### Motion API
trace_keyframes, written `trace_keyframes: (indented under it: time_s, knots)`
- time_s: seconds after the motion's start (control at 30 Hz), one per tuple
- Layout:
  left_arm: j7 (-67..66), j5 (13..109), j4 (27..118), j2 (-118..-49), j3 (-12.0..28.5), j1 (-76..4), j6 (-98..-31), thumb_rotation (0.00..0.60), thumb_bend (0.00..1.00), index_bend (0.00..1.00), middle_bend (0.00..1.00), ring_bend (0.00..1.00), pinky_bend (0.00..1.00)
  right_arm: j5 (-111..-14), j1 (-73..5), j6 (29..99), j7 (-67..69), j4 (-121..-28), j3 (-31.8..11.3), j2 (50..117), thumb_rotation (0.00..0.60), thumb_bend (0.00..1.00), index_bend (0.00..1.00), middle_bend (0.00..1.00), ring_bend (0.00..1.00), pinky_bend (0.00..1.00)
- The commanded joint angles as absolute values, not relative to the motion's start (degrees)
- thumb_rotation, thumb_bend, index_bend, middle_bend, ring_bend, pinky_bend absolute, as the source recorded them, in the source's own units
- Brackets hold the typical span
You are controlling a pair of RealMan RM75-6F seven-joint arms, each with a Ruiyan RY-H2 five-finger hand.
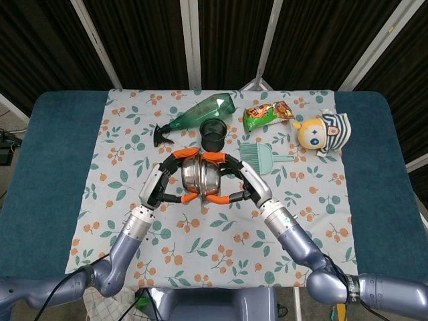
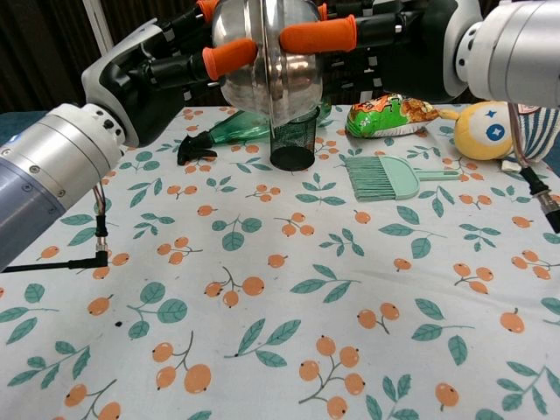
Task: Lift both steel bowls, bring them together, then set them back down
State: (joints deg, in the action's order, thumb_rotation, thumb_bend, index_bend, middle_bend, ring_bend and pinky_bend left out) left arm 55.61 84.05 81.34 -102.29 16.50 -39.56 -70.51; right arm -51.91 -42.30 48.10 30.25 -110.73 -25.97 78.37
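Note:
Two steel bowls hang in the air above the middle of the floral cloth, pressed rim to rim so they form a ball. My left hand (image 1: 162,185) grips the left bowl (image 1: 190,176) from the outside with orange-tipped fingers. My right hand (image 1: 242,182) grips the right bowl (image 1: 211,179) the same way. In the chest view the left bowl (image 2: 239,66) and right bowl (image 2: 296,74) sit high at the top edge, well above the table, between the left hand (image 2: 153,66) and the right hand (image 2: 394,39). The bowls' insides are hidden.
Just behind the bowls stands a black mesh cup (image 1: 214,132), with a green spray bottle (image 1: 199,113) lying behind it. A mint brush (image 1: 262,158), a snack bag (image 1: 267,114) and a plush toy (image 1: 325,131) lie at the right rear of the cloth (image 1: 221,234).

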Motion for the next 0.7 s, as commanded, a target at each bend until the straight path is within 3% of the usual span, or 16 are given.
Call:
trace_keyframes:
  time_s: [0.03, 0.7]
  knots:
    - [55.1, 84.3, 81.4, -102.6, 16.5, -39.8, -70.6, 0.600, 0.18, 0.46, 0.33, 0.29, 0.45, -51.9, -42.5, 47.7, 30.0, -110.4, -25.6, 78.8, 0.600, 0.15, 0.35, 0.27, 0.36, 0.29]
    - [55.5, 83.8, 82.0, -98.7, 16.5, -38.5, -71.4, 0.600, 0.18, 0.46, 0.33, 0.29, 0.45, -53.0, -40.3, 46.2, 34.7, -108.9, -28.0, 75.9, 0.600, 0.15, 0.35, 0.27, 0.36, 0.29]
